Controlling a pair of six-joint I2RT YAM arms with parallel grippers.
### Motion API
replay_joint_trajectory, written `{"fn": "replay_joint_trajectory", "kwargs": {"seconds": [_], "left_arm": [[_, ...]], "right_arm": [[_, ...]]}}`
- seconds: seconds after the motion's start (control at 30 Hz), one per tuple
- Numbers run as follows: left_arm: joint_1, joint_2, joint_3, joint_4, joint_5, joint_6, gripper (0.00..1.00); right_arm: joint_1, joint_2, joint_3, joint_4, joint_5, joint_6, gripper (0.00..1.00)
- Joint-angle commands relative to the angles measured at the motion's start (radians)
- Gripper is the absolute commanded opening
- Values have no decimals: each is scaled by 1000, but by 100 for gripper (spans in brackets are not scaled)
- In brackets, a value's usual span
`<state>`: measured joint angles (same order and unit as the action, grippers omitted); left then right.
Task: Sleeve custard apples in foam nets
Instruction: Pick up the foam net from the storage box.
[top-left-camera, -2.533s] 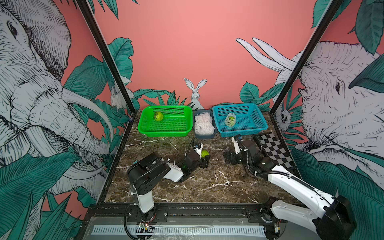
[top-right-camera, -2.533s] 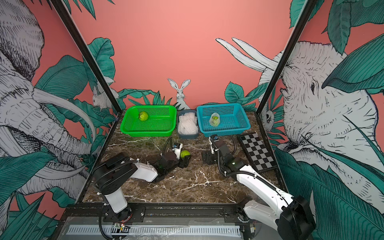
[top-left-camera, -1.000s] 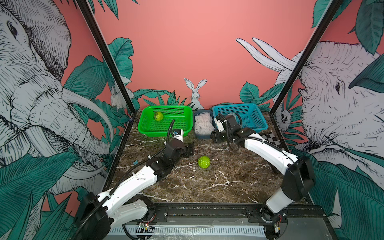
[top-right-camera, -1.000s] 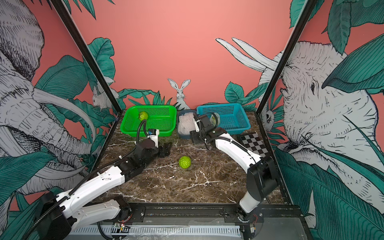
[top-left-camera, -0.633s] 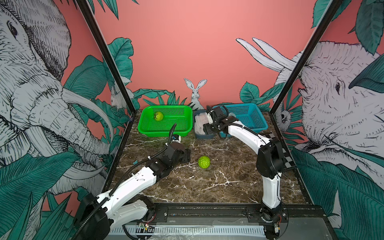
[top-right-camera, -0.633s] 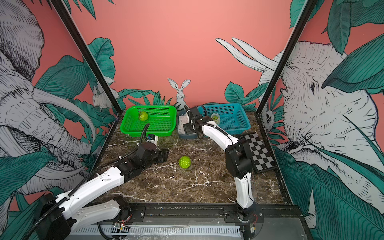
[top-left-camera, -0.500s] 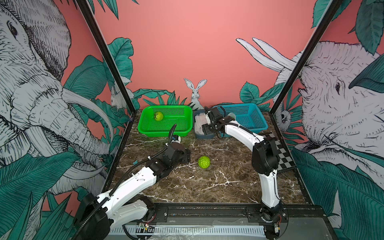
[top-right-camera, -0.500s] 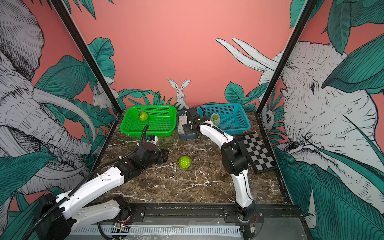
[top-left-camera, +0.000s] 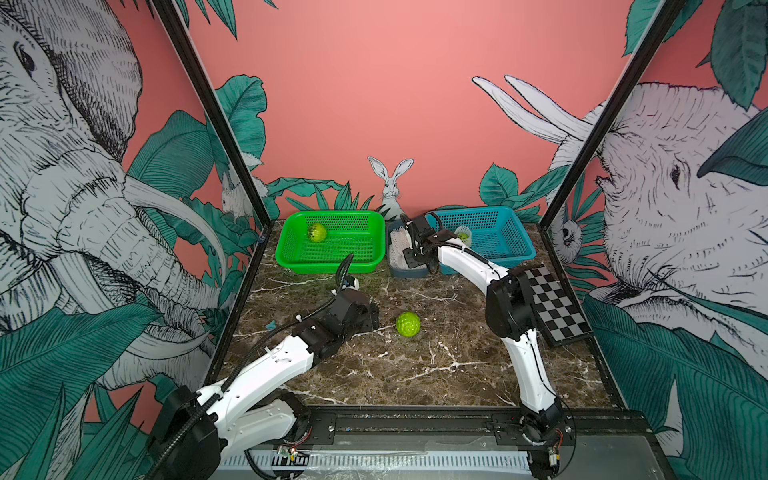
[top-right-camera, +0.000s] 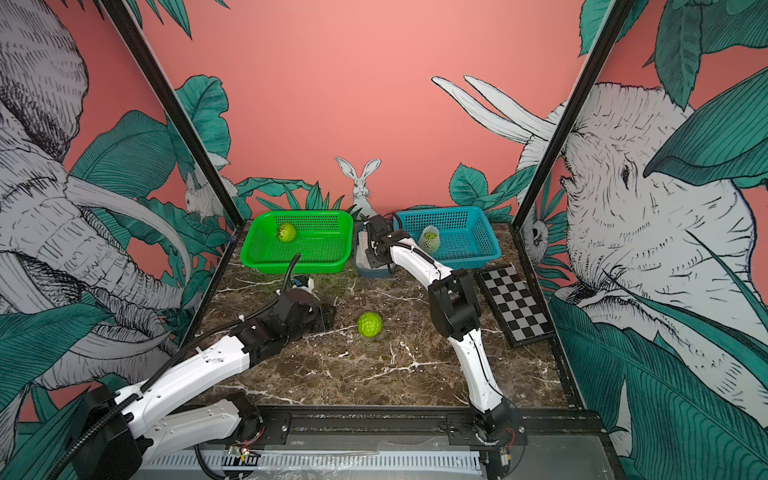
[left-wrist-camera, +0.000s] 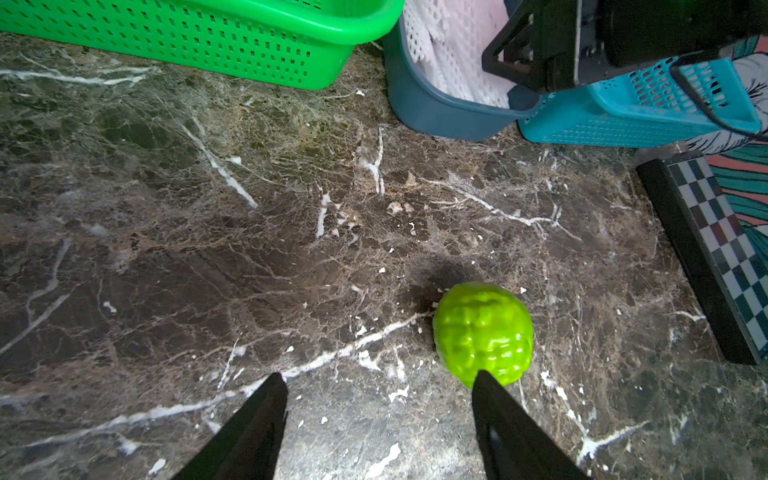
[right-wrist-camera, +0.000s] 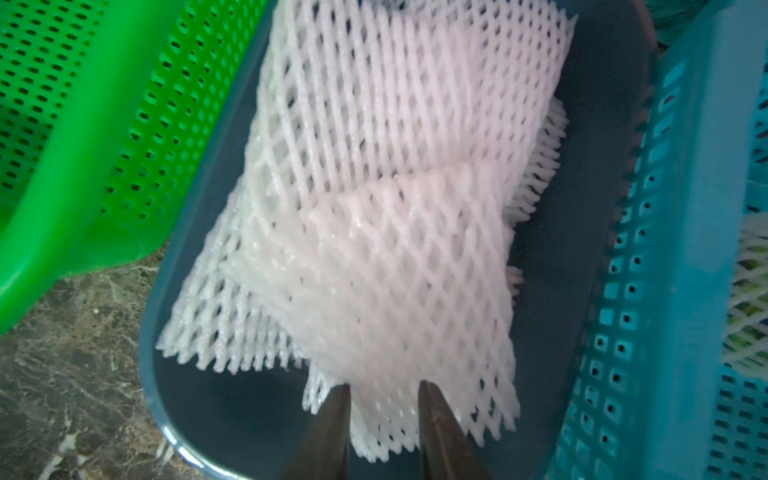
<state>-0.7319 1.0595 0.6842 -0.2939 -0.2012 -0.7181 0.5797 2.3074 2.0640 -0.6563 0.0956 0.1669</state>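
Indoors, marble tabletop (top-left-camera: 415, 365), mural walls (top-left-camera: 83, 208), left fingers (left-wrist-camera: 257, 428) wide, right fingers (right-wrist-camera: 328, 428) narrow astride net (right-wrist-camera: 395, 270)

Top views high, frontal, sharing table (top-left-camera: 415, 374), wrist views close

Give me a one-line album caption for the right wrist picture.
Right claw straddling the edge of the top foam net in a grey tub.

Green basket (top-left-camera: 332, 262), grey tub (top-left-camera: 409, 273), blue basket (top-left-camera: 514, 254); checkerboard (top-left-camera: 557, 303) nearby.
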Motion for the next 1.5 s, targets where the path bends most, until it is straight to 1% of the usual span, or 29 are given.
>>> {"fn": "replay_joint_trajectory", "kwargs": {"seconds": [0.0,0.03,0.07,0.1,0.2,0.27,0.37,0.4,0.43,0.53,0.63,0.77,0.83,0.87,0.9,1.07,1.17,1.3,1.47], "left_arm": [[8,-10,-6,-16,-17,-19,73],[8,-8,-4,-16,-16,-20,73],[8,-4,-5,-15,-14,-21,72],[8,-3,-4,-13,-11,-22,72],[9,5,-8,-13,-6,-29,73],[9,6,-9,-11,-5,-34,73],[9,4,-8,-9,-6,-35,73],[9,4,-8,-9,-9,-34,73],[10,4,-6,-9,-11,-33,73],[11,8,1,-8,-11,-31,73],[14,18,20,-10,-7,-23,73],[25,31,58,-14,10,-7,73],[63,41,92,-23,32,-2,73],[75,45,107,-24,47,2,73],[88,48,123,-26,63,3,73],[167,65,199,-34,164,0,73],[206,73,250,-41,231,-3,73],[254,86,308,-3,373,-26,73],[280,114,378,62,572,-57,72]], "right_arm": [[1,20,37,-27,22,-24,53],[3,19,29,-20,33,-28,61],[4,19,22,-15,36,-32,66],[5,21,19,-10,36,-33,68],[5,41,30,-21,41,-40,69],[5,54,39,-27,44,-43,67],[5,57,39,-20,38,-46,55],[5,57,40,-19,36,-46,47],[4,52,39,-16,36,-48,40],[11,20,24,-4,46,-60,35],[16,-41,-27,33,66,-81,26],[19,-131,-94,68,77,-104,16],[20,-184,-137,95,77,-118,13],[21,-207,-156,107,77,-124,10],[22,-235,-183,125,71,-130,8],[25,-392,-353,259,32,-165,8],[25,-513,-507,390,-36,-204,8],[28,-715,-764,639,-127,-274,9],[49,-926,-1029,846,-201,-348,10]]}}
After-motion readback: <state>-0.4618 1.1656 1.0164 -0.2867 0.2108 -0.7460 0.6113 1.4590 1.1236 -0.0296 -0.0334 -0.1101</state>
